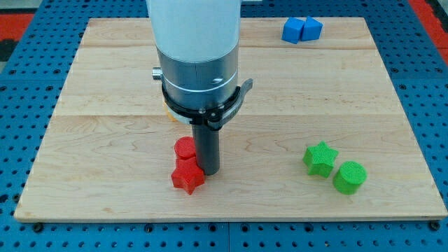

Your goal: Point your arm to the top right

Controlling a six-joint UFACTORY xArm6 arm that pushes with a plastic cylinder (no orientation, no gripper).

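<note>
My tip (209, 170) rests on the wooden board (294, 91) left of centre, near the view's bottom. It touches or nearly touches the right side of a red round block (185, 148) and sits just above and to the right of a red star block (187, 178). Two blue blocks (302, 30) sit together at the board's top right, far from my tip. A green star block (320, 157) and a green round block (349, 176) lie at the lower right. A bit of yellow-orange block (168, 112) peeks out behind the arm's body, mostly hidden.
The arm's wide white and grey body (199, 63) hides the board's upper middle. The board lies on a blue pegboard surface (21, 84). The two red blocks touch each other.
</note>
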